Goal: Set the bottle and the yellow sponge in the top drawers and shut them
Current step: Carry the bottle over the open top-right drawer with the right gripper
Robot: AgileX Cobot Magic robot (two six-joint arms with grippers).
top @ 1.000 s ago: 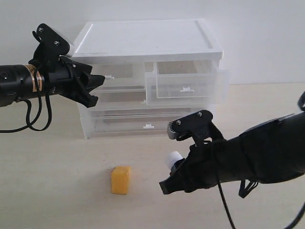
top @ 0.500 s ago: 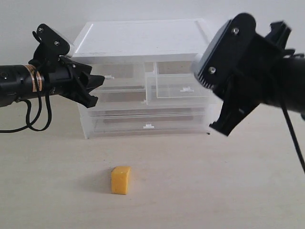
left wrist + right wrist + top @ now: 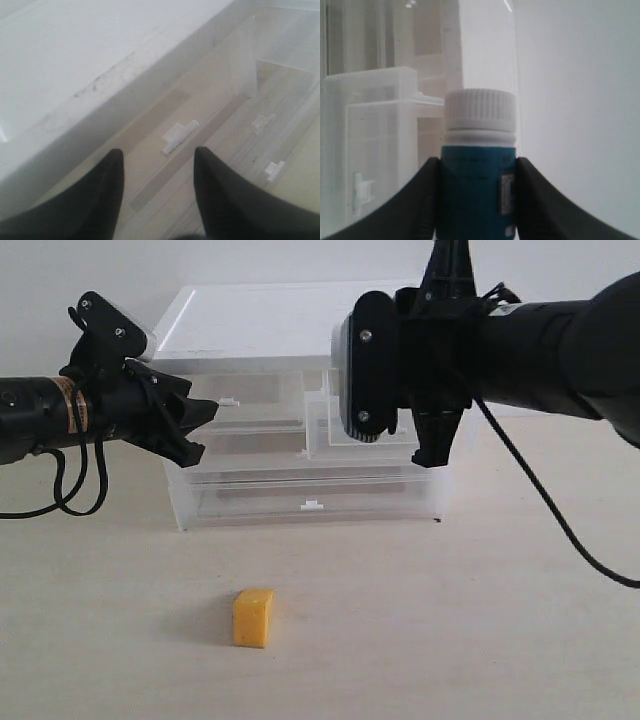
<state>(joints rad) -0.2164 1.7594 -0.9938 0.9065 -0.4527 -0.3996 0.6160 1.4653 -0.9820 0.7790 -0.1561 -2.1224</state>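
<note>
The bottle point(image 3: 479, 165), teal label and white cap, lies on its side between the fingers of my right gripper point(image 3: 477, 161), which is shut on it. In the exterior view the right arm point(image 3: 430, 350) hangs in front of the pulled-out right top drawer point(image 3: 322, 432) and hides the bottle. The yellow sponge point(image 3: 253, 617) lies alone on the table in front of the cabinet. My left gripper point(image 3: 205, 425) point(image 3: 157, 152) is open and empty, just short of the white tab handle point(image 3: 179, 136) of the closed left top drawer point(image 3: 255, 405).
The cabinet has a white top point(image 3: 300, 325) and two wider drawers below, the lower one point(image 3: 310, 502) closed. Pale wooden table point(image 3: 450, 640) stretches in front. A black cable point(image 3: 560, 520) trails from the right arm.
My right arm has risen from the table beside the sponge, carrying the bottle, up to the open right top drawer. The left arm and the sponge have stayed put.
</note>
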